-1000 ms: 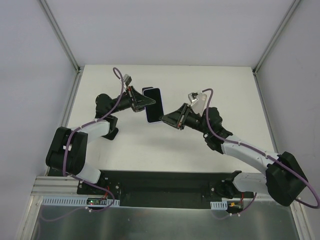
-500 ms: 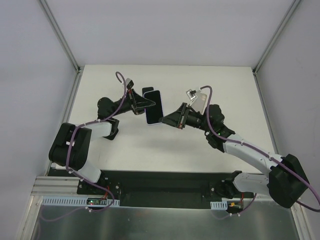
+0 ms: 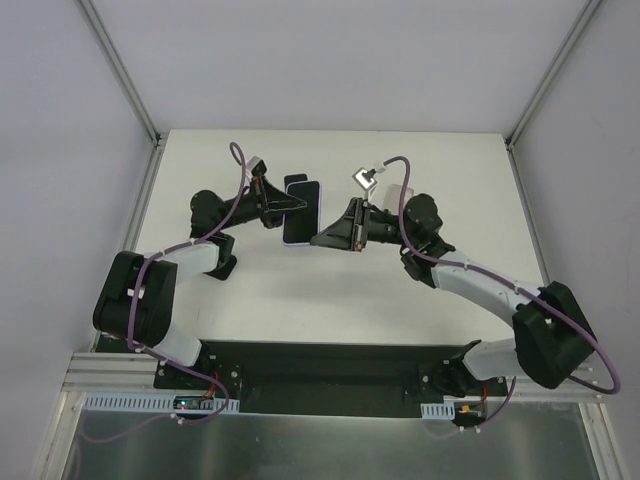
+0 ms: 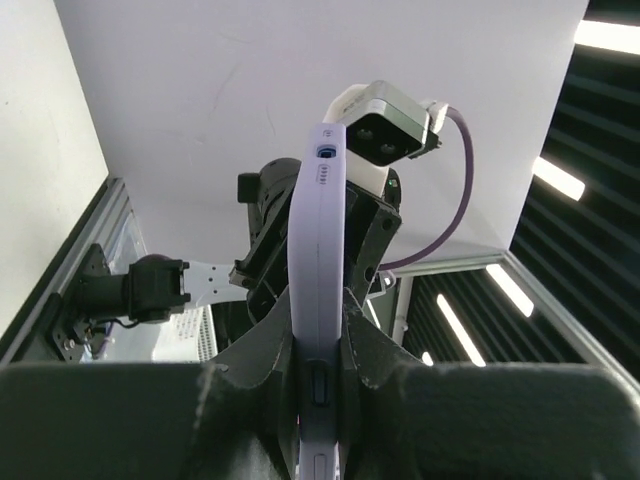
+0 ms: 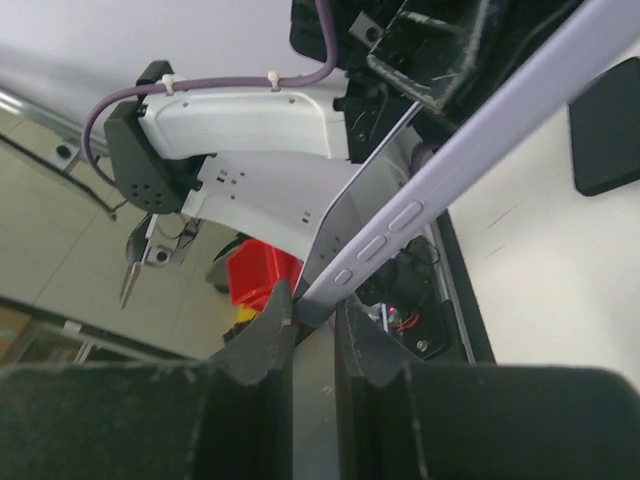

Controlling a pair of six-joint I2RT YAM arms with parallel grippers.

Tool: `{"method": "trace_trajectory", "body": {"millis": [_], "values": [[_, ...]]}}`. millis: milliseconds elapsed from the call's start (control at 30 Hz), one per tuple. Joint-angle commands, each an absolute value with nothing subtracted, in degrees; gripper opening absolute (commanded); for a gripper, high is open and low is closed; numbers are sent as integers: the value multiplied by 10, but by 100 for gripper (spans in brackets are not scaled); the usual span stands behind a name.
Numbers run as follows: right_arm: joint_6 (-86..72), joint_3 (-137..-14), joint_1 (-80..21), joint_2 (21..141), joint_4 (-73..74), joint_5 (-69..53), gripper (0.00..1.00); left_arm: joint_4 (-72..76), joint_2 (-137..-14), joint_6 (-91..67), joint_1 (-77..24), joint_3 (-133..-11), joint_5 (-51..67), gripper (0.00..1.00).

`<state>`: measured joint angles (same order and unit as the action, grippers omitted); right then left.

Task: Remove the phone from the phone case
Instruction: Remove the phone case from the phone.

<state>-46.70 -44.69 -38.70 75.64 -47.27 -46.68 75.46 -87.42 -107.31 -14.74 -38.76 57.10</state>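
A lavender-cased phone (image 3: 300, 212) with a dark screen is held in the air above the table between both arms. My left gripper (image 3: 284, 205) is shut on its left long edge. In the left wrist view the lavender edge (image 4: 318, 260) runs upright between my fingers, with the left gripper (image 4: 318, 372) clamped on it. My right gripper (image 3: 319, 240) is shut on the phone's lower right corner. In the right wrist view the lavender edge with side buttons (image 5: 400, 222) slants up to the right from the right gripper (image 5: 313, 312).
A flat black rectangular item (image 3: 295, 181) lies on the white table (image 3: 460, 180) just behind the held phone; it also shows in the right wrist view (image 5: 605, 130). White walls stand at the left, right and far sides.
The phone has moved a little left and toward the far side, held by both grippers. The right arm has stretched leftward after it; the left arm shifted only slightly.
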Motion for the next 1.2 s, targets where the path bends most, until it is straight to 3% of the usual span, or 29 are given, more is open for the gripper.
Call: {"method": "trace_trajectory", "body": {"millis": [0,433,600,700,767,800,933,1000,1167], "values": [[-503,-533,-417,793,-775,-606,1,626,-890,-1057,-161,-382,573,0],[-434,-473,-403,808,-690,-527,1,588,-865,-1039,-161,-397,579,0],[-325,-469,-401,755,-482,-476,1,582,-850,-1018,-159,-404,579,0],[-211,-511,-400,713,-212,-396,2,578,-850,-975,-153,-424,591,0],[-164,-529,-399,680,-72,-319,15,590,-859,-947,-150,-437,619,0],[-157,-528,-397,669,-45,-300,27,593,-865,-937,-150,-452,634,0],[-163,-510,-367,614,16,-252,59,605,-883,-904,-149,-465,675,0],[-186,-505,-338,598,32,-250,64,623,-892,-903,-150,-468,685,0],[-267,-504,-282,607,-22,-299,65,637,-892,-887,-156,-471,710,0]]}}
